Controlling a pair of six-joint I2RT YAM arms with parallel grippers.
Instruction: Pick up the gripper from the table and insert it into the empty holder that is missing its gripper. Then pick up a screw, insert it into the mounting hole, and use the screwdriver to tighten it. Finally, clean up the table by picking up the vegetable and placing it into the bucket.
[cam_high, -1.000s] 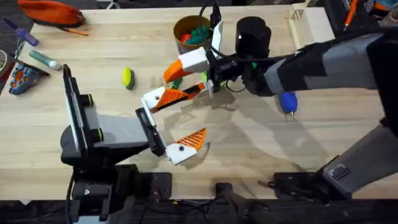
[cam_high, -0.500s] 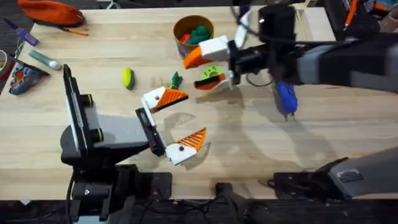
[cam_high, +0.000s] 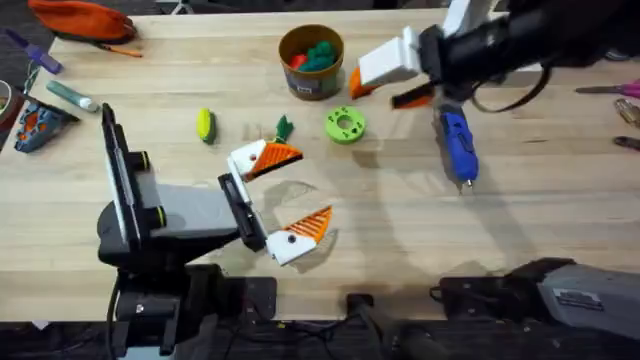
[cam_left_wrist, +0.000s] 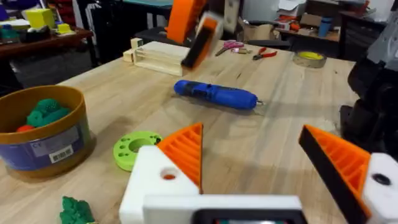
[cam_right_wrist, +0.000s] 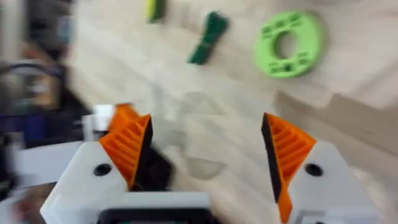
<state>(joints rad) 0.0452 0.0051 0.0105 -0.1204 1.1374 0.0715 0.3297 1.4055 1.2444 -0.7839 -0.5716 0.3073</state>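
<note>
My left gripper rests open near the table's front, both white fingers carrying orange ribbed pads, nothing between them. My right gripper hangs open and empty over the far side, between the mustard bucket and the blue screwdriver. The bucket holds green and red pieces. A small green vegetable lies beside the left gripper's far finger, and a yellow-green one lies further left. A loose orange gripper, a separate holder and a screw are out of view.
A green disc with holes lies in front of the bucket. An orange pouch and small tools sit at the far left. Scissors and pliers lie at the right edge, and a wooden rack stands behind the screwdriver.
My right arm has pulled away from the left gripper's far finger, moving back and to the right, uncovering the green disc. The left arm has stayed still.
</note>
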